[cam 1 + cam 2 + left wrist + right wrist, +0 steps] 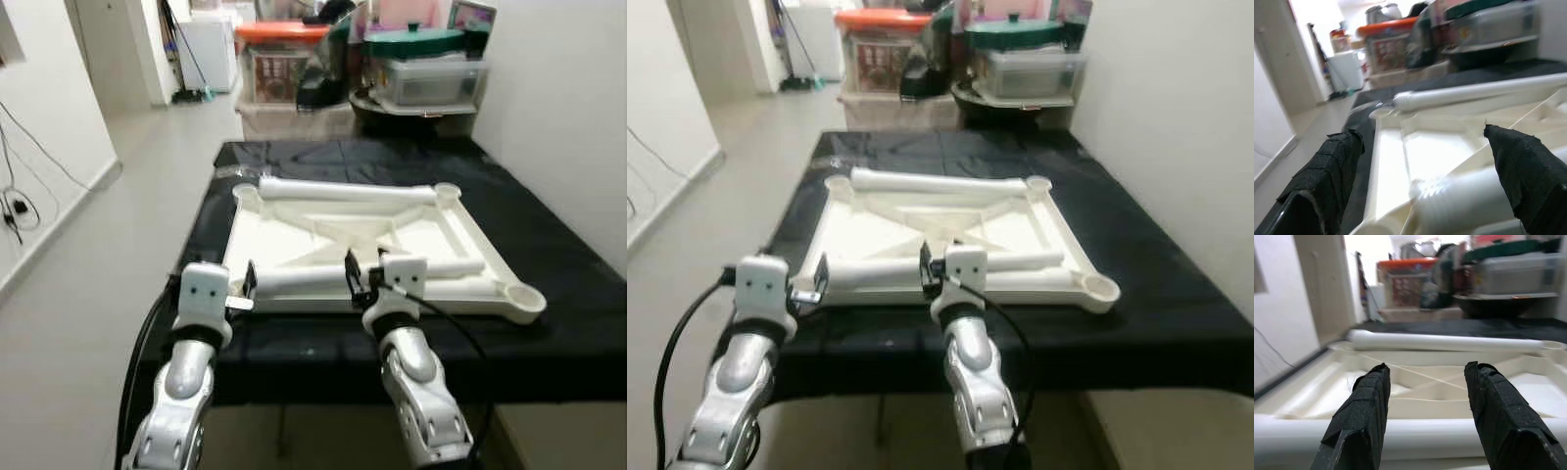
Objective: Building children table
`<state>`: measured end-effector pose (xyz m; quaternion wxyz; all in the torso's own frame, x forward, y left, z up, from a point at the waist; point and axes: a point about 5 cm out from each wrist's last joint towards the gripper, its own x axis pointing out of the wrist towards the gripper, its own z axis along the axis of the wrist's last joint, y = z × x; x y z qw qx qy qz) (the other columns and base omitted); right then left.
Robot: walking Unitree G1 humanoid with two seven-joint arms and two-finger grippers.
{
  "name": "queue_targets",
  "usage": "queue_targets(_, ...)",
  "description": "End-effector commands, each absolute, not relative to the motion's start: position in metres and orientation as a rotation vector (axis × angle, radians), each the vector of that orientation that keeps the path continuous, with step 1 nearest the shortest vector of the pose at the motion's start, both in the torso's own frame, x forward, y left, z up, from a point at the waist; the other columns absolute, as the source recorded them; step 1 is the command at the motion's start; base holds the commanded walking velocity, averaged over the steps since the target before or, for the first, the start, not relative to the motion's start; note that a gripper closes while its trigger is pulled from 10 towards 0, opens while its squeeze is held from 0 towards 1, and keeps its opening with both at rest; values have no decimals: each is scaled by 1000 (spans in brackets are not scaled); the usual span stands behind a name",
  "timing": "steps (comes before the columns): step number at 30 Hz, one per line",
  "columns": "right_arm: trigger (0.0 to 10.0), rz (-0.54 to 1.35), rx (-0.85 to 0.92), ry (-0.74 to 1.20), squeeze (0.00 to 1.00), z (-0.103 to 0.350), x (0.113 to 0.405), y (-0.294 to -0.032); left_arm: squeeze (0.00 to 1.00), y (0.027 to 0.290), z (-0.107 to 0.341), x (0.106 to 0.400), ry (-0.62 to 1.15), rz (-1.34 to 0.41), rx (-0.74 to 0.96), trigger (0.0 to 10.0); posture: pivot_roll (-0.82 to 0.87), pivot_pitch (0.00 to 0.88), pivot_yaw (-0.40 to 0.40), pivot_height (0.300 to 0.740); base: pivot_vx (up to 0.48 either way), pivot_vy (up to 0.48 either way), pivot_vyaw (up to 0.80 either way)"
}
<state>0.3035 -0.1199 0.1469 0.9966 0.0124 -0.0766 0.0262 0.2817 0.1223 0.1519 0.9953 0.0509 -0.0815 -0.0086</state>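
The middle of the head views is taken up by a tabletop (pixel 549 245) draped in black cloth, with pale floor (pixel 88 294) seen at the left of the frame and a white wall at the right. Stacked storage boxes (pixel 431 73) with orange and green lids are seen along the upper edge. An upturned white children's table (pixel 304 230) is laid flat on the cloth at the centre of the frame, its ribbed underside facing up and round sockets seen at its corners. One white leg (pixel 348 189) is laid across its far rim, and a second leg (pixel 313 281) is laid along its near rim. The left gripper (pixel 238 292) is placed at the lower left of centre, at the left end of the near leg, its fingers (pixel 1528 171) spread wide around that end without closing on it. The right gripper (pixel 364 279) is placed just right of centre over the same leg, its fingers (pixel 1364 406) held open above it.
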Motion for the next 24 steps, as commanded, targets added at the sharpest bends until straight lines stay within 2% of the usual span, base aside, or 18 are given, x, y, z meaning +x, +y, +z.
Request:
queue_targets(1,10000,64,29,-170,0,149,304,-114,0,132,152,283,-157,10,118,10000,65,0,-22,740,270,0,0)
queue_targets(5,10000,57,28,-177,0,151,304,-115,0,131,154,285,-166,-7,119,10000,66,0,-18,740,273,0,0)
queue_targets(12,10000,36,28,-186,0,154,305,-118,0,132,166,301,-143,-122,103,10000,69,0,-12,740,0,0,0)
queue_targets(14,10000,27,31,-191,0,156,306,-120,0,133,175,317,-126,-220,204,10000,70,0,-7,740,0,0,0)
queue_targets(16,10000,27,31,-191,0,156,306,-120,0,133,175,317,-126,-220,204,10000,70,0,-7,740,0,0,0)
queue_targets(19,10000,12,36,-207,0,162,308,-124,0,138,191,339,-104,-365,307,10000,77,0,6,740,0,0,0)
queue_targets(22,10000,2,39,-214,0,165,309,-126,0,138,200,346,-98,-463,348,10000,87,0,19,740,0,0,0)
queue_targets(23,10000,-11,40,-220,0,168,310,-128,1000,138,209,353,-95,-547,392,10000,96,0,22,740,0,0,0)
queue_targets(24,10000,-19,40,-223,0,170,310,-129,1000,139,215,356,-92,-596,417,10000,96,0,22,740,0,0,0)
